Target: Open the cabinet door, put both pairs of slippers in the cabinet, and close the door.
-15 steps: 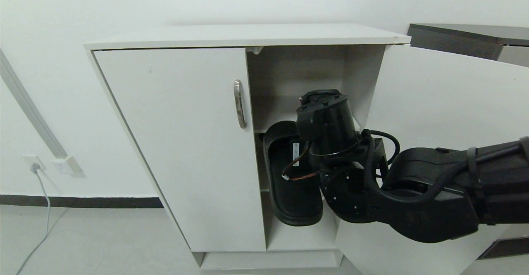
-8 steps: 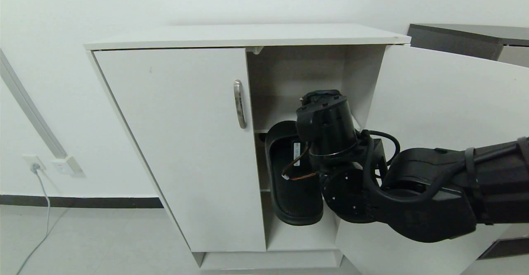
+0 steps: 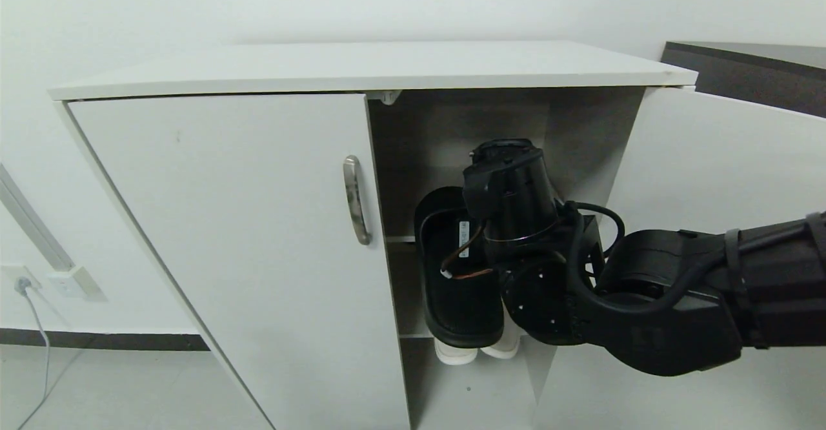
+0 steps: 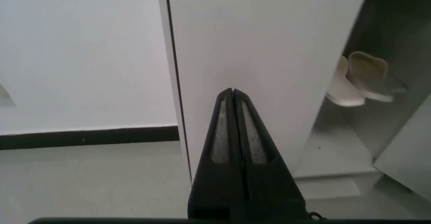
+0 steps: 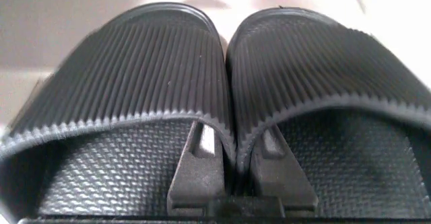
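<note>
A pair of black slippers [image 3: 458,288] hangs upright in the open right half of the white cabinet [image 3: 361,68], level with its middle shelf. My right gripper [image 5: 236,163] is shut on the black slippers [image 5: 161,69], pinching their two inner strap edges together. In the head view the right wrist [image 3: 516,223] covers the fingers. A white pair of slippers [image 3: 477,351] lies on the shelf just below; it shows again as the white slippers [image 4: 363,79] in the left wrist view. My left gripper [image 4: 232,96] is shut on nothing, low in front of the closed left door [image 4: 256,49].
The right door [image 3: 710,172] stands swung open beside my right arm. The left door [image 3: 226,236] is closed, with a metal handle [image 3: 355,199]. A wall socket with a cable [image 3: 22,285] sits low on the left. A dark tabletop [image 3: 748,55] lies behind on the right.
The head camera has moved, so the cabinet looks larger and shifted. The black slippers are still at the same height, and the white pair shows beneath them.
</note>
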You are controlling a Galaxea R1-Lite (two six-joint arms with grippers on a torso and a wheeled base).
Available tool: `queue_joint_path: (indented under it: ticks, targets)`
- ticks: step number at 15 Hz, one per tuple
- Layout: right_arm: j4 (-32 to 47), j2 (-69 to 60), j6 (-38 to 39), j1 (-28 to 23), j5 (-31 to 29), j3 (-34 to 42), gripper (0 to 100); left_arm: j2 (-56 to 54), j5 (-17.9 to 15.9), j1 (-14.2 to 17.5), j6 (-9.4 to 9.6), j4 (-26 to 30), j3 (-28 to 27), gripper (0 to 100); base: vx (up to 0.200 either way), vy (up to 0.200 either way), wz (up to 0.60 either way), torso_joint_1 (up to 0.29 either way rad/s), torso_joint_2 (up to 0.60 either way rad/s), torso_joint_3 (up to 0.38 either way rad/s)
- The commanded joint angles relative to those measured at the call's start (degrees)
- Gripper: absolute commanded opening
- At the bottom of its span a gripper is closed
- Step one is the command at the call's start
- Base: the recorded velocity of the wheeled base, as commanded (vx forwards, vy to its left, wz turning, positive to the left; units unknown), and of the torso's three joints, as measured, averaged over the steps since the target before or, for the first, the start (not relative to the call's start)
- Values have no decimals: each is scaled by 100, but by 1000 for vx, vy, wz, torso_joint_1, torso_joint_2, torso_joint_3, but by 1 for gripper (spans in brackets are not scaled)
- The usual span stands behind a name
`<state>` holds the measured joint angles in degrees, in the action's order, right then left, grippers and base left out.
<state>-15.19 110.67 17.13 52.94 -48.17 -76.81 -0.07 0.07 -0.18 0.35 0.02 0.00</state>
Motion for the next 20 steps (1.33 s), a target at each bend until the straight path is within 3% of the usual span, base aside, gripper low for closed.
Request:
queue_joint_path:
  ticks: [1, 5, 14, 20]
  targets:
    - [-10, 60, 1, -65, 0, -9, 0, 7, 1, 1, 0, -2, 0, 0, 0, 0, 0, 0, 0, 0]
    - [-2, 157, -34, -170, 114, -220, 0, 7, 1, 1, -9, -2, 0, 0, 0, 0, 0, 0, 0, 0]
    - [69, 1115, -430, -671, 448, -1635, 0, 7, 19, 1, -44, -2, 0, 0, 0, 0, 0, 0, 0, 0]
    - [649, 1423, -482, -803, 510, -2558, 0, 7, 19, 1, -53, -2, 0, 0, 0, 0, 0, 0, 0, 0]
